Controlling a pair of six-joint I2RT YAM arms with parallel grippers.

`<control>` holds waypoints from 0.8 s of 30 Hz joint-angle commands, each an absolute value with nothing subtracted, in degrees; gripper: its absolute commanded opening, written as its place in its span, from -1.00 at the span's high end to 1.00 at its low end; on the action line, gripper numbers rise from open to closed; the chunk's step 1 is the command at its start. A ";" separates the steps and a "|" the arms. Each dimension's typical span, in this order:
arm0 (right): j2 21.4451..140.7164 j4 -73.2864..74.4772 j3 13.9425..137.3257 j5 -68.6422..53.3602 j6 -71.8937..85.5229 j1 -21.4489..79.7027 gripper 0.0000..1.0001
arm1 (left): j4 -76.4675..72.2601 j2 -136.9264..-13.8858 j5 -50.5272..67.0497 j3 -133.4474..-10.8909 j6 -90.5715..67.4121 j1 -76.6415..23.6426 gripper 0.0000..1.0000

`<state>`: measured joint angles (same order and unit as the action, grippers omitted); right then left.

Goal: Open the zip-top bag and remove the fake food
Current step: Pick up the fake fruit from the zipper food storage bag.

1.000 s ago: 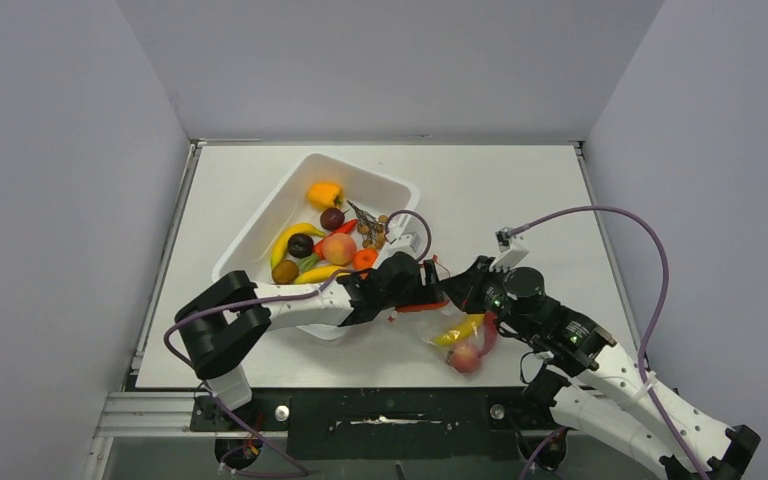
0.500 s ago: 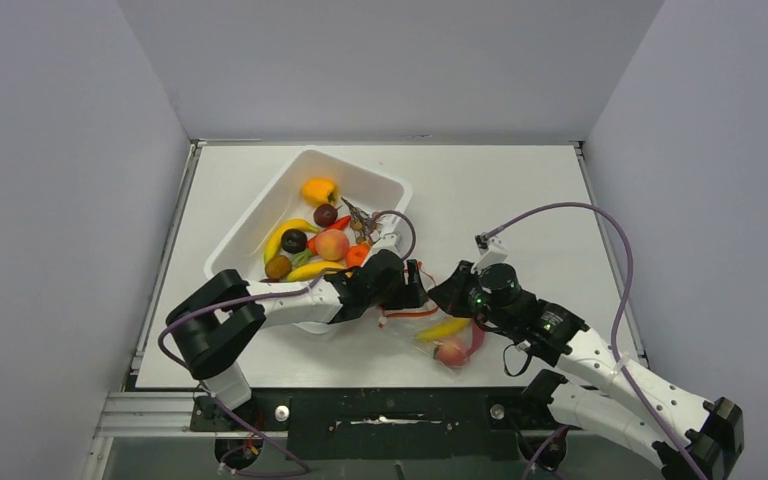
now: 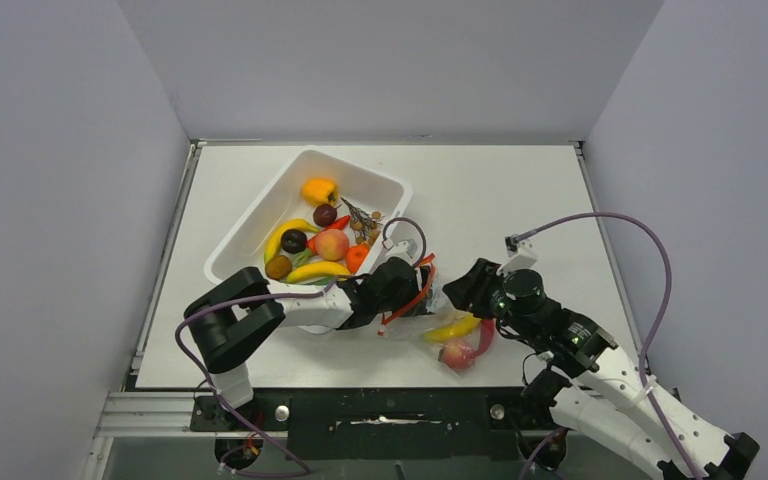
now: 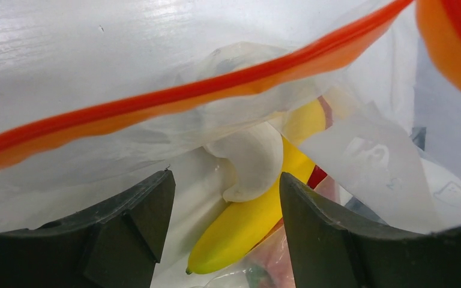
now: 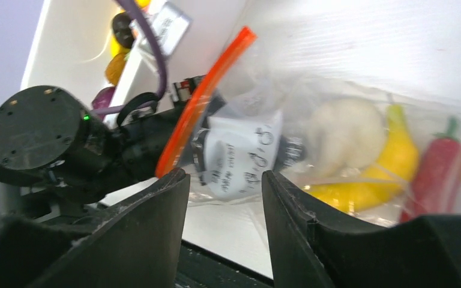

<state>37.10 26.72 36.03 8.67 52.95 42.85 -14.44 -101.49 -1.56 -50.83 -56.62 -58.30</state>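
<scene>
The clear bag (image 3: 440, 325) lay on the tabletop (image 3: 530, 200) in the lower middle of the top view, between the two arms and just right of the white tub (image 3: 255, 218). Its red-orange zip strip (image 3: 410, 295) was raised at the bag's left end, running slantwise beside the left pincer (image 4: 225, 186). In the left wrist view that pincer's jaws stood well apart with nothing clamped. The strip crossed the upper part of the frame above them, and crinkled plastic filled the space beyond. The right pincer (image 5: 223, 180) was open too and held nothing, its jaws framing a white handwritten label (image 5: 240, 153), on or behind the plastic. Whether its fingers touched the bag I could not tell. The toy food sat inside the bag: a yellow banana (image 4: 246, 225), a pale white piece (image 4: 253, 157) lying against it, a red chili (image 5: 437, 168) at the right of the right wrist view, and a reddish round fruit (image 3: 457, 355) at the bag's lower end in the top view. More toy fruit (image 3: 320, 245) sat in the tub, left of centre, among them a second banana, a peach and dark plums
</scene>
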 commanded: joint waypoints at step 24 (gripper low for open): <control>45.88 23.08 18.78 -13.27 50.29 11.77 0.63 | -18.59 -106.90 3.58 -57.91 -62.38 -59.28 -0.33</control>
